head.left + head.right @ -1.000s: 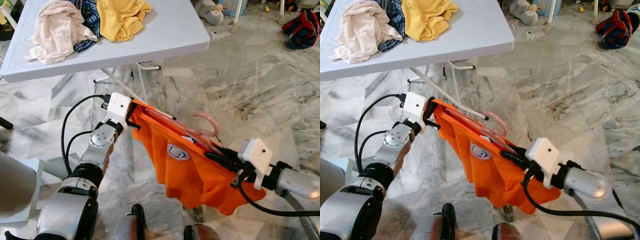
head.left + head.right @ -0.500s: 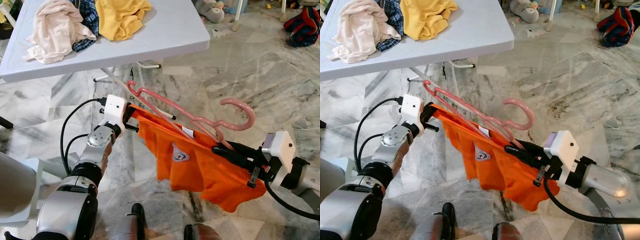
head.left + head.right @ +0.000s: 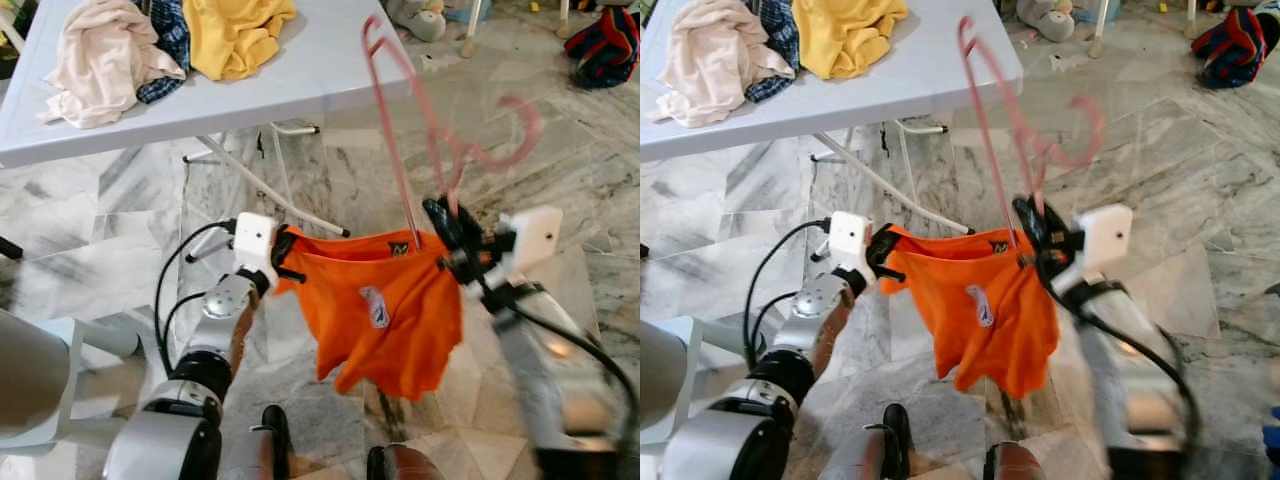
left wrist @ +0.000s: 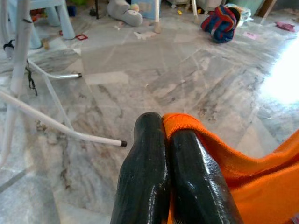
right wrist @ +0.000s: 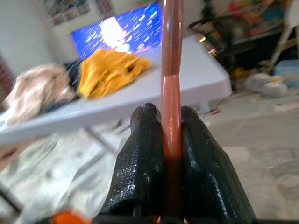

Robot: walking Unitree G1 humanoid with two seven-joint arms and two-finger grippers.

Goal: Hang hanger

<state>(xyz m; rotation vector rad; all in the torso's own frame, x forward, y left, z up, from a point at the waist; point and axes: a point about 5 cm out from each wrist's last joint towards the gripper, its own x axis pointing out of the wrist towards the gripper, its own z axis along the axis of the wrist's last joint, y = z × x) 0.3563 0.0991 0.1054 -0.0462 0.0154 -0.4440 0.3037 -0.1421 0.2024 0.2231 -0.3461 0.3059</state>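
Fingers of the right gripper (image 5: 163,121) are clenched on the bar of a pink hanger (image 3: 400,130), which runs straight up between the two black fingers (image 5: 140,163). From the head camera the hanger stands tilted upright above the right gripper, its hook (image 3: 510,130) blurred and curling out to the right, its long bar rising toward the near edge of the tabletop (image 3: 330,60).

Fingers of the left gripper (image 4: 163,140) are pressed together and pinch a folded edge of an orange shirt (image 3: 380,300). The shirt hangs between the two grippers, stretched at its top edge from the left gripper (image 3: 283,262) across to the foot of the hanger by the right gripper, and sags in loose folds below. A small pale badge shows on its front.

The white tabletop lies far and to the left, carrying a cream garment (image 3: 105,55), a dark checked cloth (image 3: 165,40) and a yellow garment (image 3: 235,30) bunched together. Its white folding legs (image 3: 270,185) reach down to the grey marble floor (image 3: 560,200). Far right on the floor lies a red and blue bag (image 3: 605,45), and a grey soft toy (image 3: 415,15) sits at the far edge. The right arm is blurred.
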